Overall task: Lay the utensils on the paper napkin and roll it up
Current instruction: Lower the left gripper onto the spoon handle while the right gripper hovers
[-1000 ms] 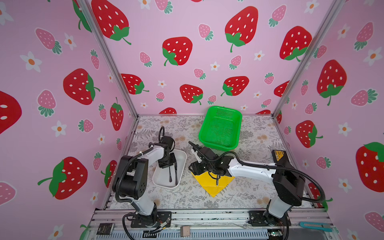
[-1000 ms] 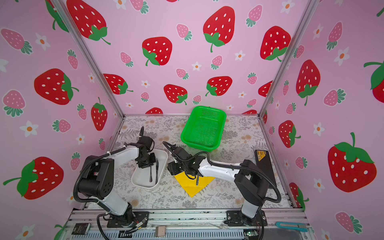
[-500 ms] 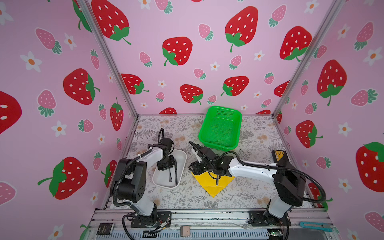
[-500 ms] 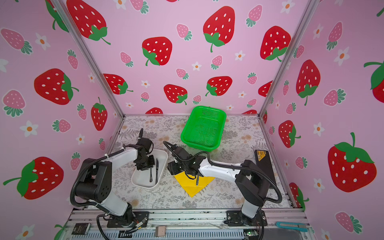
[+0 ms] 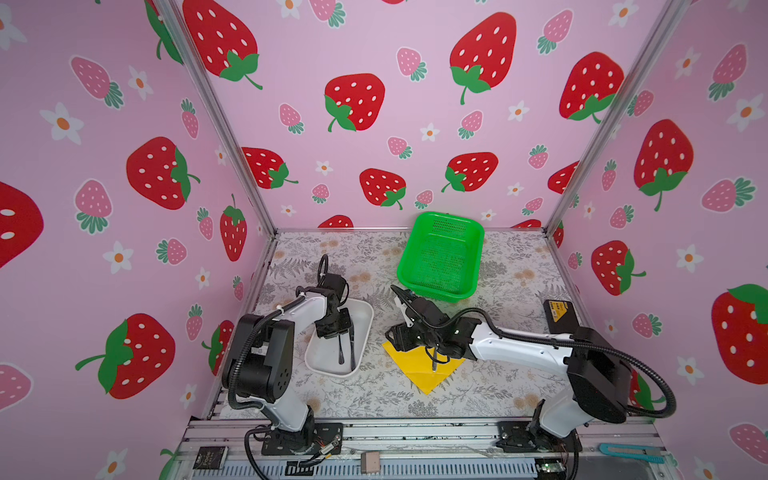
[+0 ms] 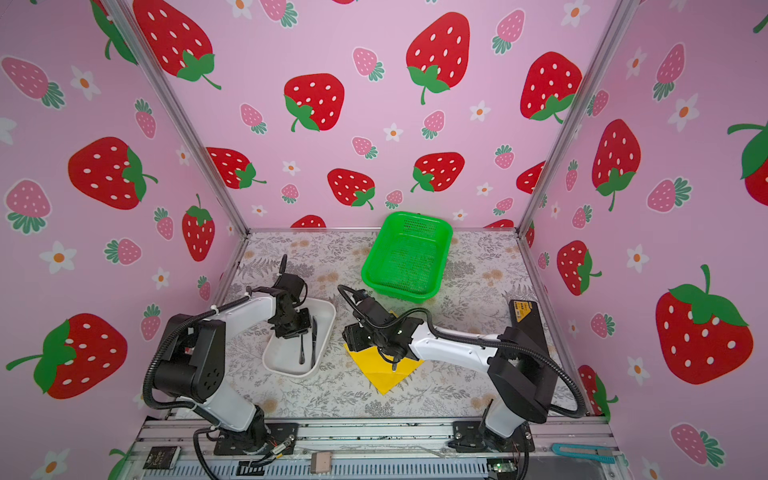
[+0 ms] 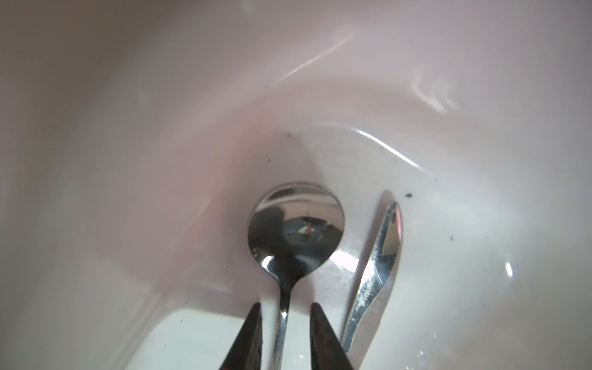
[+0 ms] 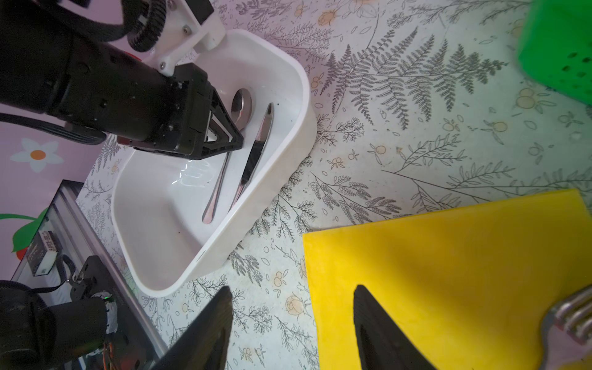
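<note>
Both spoon (image 7: 294, 227) and knife (image 7: 381, 253) lay in the tray (image 8: 282, 166), fork (image 8: 570, 317) on the napkin (image 8: 448, 272).
Left wrist view alone showed left jaws narrowly astride the spoon; right jaws gaped empty.

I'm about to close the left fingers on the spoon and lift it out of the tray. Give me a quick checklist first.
1. Left gripper open, fingers either side of the neck of the spoon, gaps showing: ok.
2. Knife in the tray lies outside the fingers: ok.
3. Fork lies on the paper napkin: ok.
4. Napkin flat, with bare room left: ok.
5. Right gripper open and empty: ok.
6. Right arm clear of the carry path: cannot tell.
</note>
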Controlling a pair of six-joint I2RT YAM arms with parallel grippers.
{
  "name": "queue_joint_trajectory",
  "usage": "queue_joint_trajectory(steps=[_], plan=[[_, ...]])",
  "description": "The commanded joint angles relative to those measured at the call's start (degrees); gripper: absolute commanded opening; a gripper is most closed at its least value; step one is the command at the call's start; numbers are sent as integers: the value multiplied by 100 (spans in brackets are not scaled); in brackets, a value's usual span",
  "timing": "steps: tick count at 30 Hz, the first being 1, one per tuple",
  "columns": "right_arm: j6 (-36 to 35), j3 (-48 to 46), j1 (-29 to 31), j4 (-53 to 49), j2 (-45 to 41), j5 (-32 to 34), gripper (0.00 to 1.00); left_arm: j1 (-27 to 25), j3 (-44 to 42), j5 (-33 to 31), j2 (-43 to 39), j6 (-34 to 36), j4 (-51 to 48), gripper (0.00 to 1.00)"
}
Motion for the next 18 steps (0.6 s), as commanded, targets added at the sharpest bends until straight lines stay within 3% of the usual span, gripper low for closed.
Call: queue_joint_trajectory(steps=[1,18], plan=[[100,-150,37,373,-266,233,62,-4,-197,167,133,63,-414,28],[-190,244,37,255,189,-286,63,-5,-65,195,256,124,-477,29]])
